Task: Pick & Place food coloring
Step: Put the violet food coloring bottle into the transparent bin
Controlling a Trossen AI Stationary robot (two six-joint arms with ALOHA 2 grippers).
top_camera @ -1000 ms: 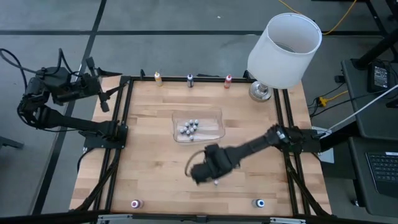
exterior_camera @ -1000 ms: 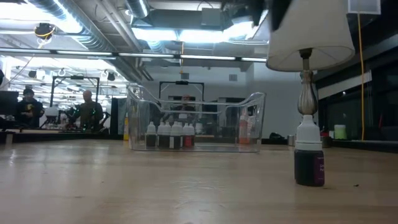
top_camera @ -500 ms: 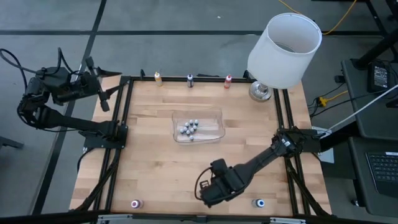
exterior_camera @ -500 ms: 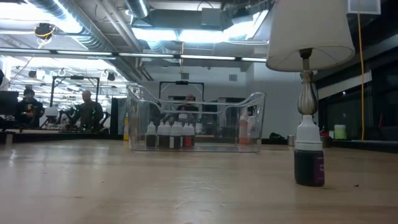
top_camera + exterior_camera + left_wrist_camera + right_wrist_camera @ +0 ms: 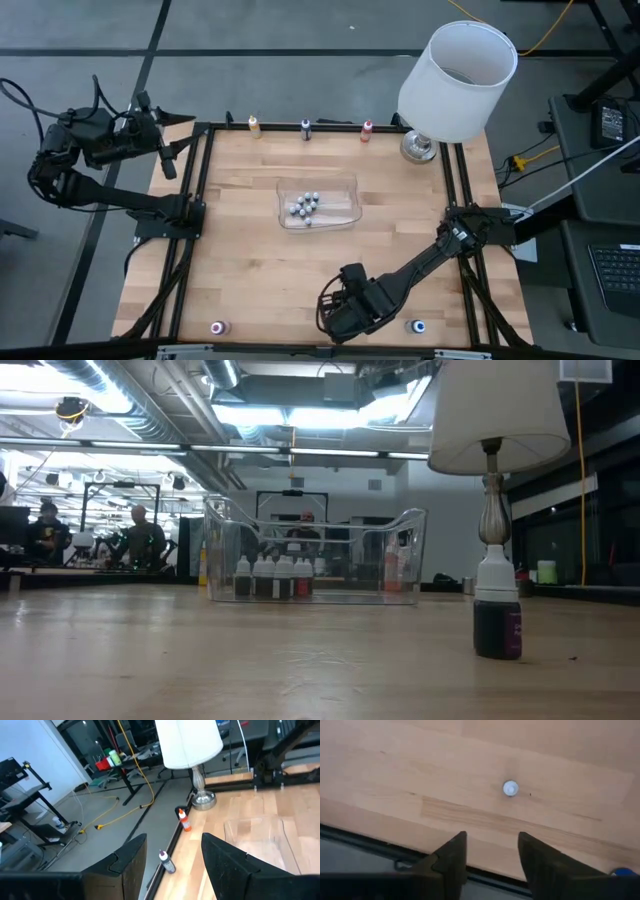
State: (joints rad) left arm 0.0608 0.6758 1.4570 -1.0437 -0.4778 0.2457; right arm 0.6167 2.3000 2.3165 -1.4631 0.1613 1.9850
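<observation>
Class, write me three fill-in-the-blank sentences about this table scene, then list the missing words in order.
1. The clear bin at the table's middle holds bottles with ____ caps.
2. The lamp stands at the table's far ____ corner.
3. The right gripper hovers near the table's ____ edge, its fingers apart and empty.

Missing words: pale; right; near

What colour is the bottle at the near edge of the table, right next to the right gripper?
Blue. The bottle, pale-capped, stands beside the right gripper; the high view shows it best.
</observation>
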